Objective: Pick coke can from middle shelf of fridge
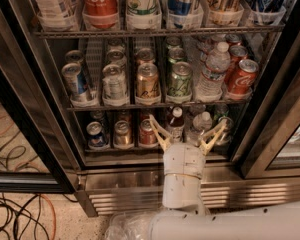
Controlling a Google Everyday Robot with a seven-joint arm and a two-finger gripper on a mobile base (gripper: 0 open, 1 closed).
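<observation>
The fridge stands open in front of me, with black door frames and a steel base. The coke can is small and red with white script. It stands at the right end of the middle shelf, with more red cans in the lane behind it. My gripper is open, its tan fingers spread in front of the bottom shelf. It is below the middle shelf and to the left of the coke can, holding nothing.
On the middle shelf stand a blue can, a silver can, a gold can, a green can and a water bottle. A big red Coca-Cola container stands on the top shelf. Cables lie on the floor at left.
</observation>
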